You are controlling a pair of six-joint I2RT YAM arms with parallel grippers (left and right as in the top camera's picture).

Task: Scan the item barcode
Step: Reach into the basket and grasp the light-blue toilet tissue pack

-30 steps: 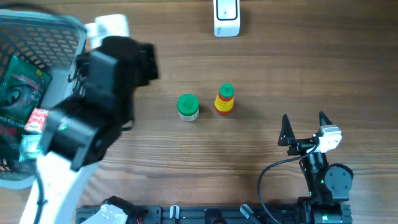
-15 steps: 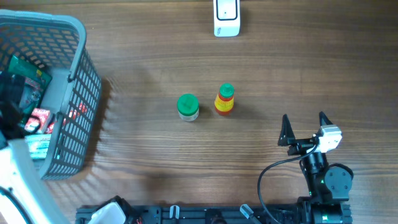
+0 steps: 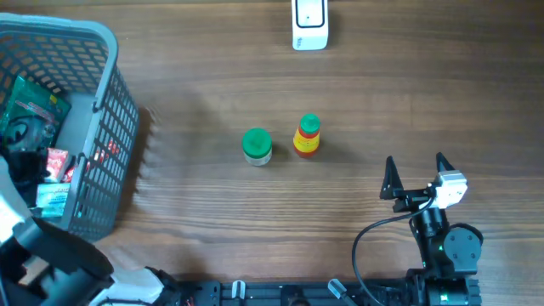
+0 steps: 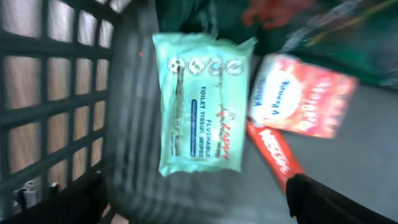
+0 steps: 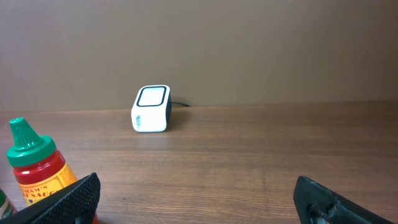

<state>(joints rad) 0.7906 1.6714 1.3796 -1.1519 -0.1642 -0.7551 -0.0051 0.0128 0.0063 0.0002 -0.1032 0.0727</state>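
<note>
- hovering our left end effector (image 4: 198,204), wide open and empty, over the tissue pack (image 4: 200,102) lying in the basket (image 3: 112,119).
- we are holding our right end effector (image 3: 416,177) open, empty, above the worktop (image 3: 212,212).

The table (image 3: 382,93) is brown wood, smooth, fine-grained, with a dull sheen. The basket (image 3: 112,127) is matt grey plastic lattice. In it, the tissue pack (image 4: 202,102) is soft mint film, slightly glossy (the view is blurred), and the red pack (image 4: 305,93) is shiny wrap. The scanner (image 5: 151,109) is smooth white plastic. The bottle (image 5: 34,171) looks plastic, with a smooth green cap.
</note>
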